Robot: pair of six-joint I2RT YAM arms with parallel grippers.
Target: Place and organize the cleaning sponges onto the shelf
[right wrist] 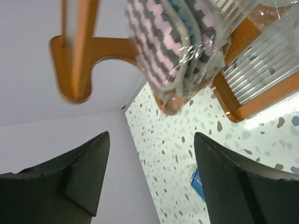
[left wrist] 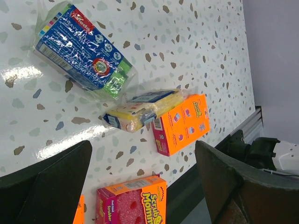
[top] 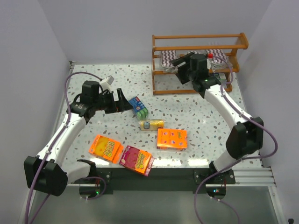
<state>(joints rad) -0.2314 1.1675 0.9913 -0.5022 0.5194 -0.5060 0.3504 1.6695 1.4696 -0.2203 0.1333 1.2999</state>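
Right gripper open, empty; left gripper open too. Pad, upper centre on shelf — looks light, squashy, slick-wrapped; pinch across its width.

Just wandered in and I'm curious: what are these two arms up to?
They are sorting sponge packs onto the wooden shelf. The right gripper is open at the shelf, facing a zigzag-patterned pack resting on it. The left gripper hangs open near the blue-and-green pack, which lies on the table with four other packs.
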